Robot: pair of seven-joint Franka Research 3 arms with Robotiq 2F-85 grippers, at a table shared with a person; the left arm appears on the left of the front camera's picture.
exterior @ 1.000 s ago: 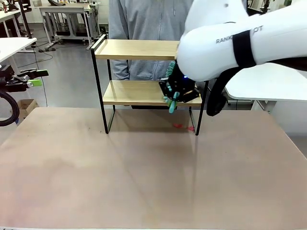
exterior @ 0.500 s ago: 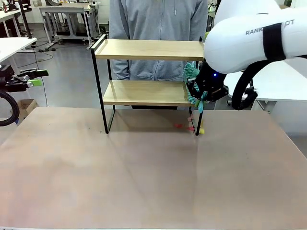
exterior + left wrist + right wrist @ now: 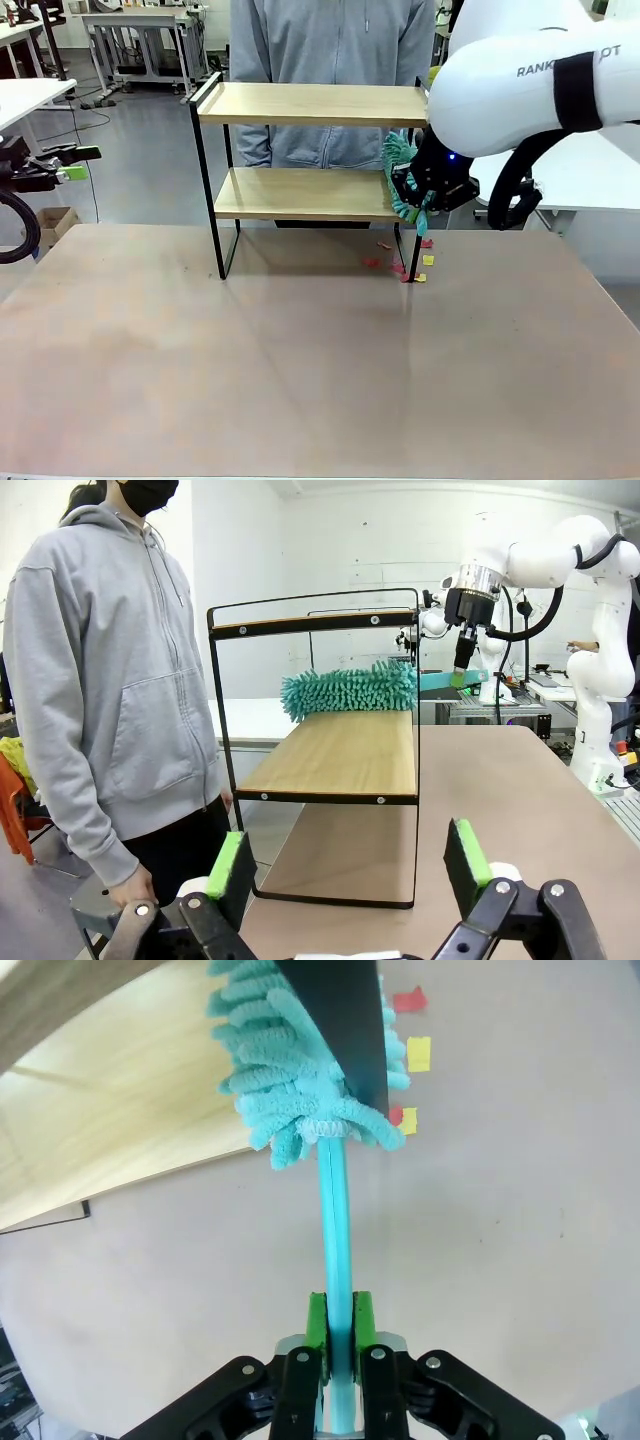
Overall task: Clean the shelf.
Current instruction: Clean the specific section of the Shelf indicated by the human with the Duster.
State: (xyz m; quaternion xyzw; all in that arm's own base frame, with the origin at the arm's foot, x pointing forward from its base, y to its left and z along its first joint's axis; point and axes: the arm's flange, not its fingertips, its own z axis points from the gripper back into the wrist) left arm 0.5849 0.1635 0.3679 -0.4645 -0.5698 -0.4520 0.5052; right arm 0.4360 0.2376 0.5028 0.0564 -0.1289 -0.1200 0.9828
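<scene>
The shelf [image 3: 300, 103] stands at the far middle of the table, two wood boards in a black frame. My right gripper [image 3: 432, 188] is at the right end of its lower board [image 3: 290, 193], shut on the thin handle of a teal fluffy duster [image 3: 402, 180]. In the right wrist view the handle [image 3: 337, 1250] runs up from the closed fingers [image 3: 318, 1330] to the duster head [image 3: 290, 1070], which lies against the black frame leg [image 3: 345, 1020] at the board's edge [image 3: 120, 1130]. My left gripper [image 3: 348, 860] is open and holds nothing, looking along the shelf [image 3: 340, 750] at the duster [image 3: 350, 690].
Small red and yellow scraps [image 3: 425, 261] lie on the table by the shelf's right front leg, also seen as scraps [image 3: 417, 1054] in the right wrist view. A person in a grey hoodie [image 3: 320, 50] stands behind the shelf. White tables [image 3: 560, 170] flank the scene.
My right gripper has swept the duster rightward along the lower board to its right end. More red and yellow scraps now lie on the table by the right leg.
</scene>
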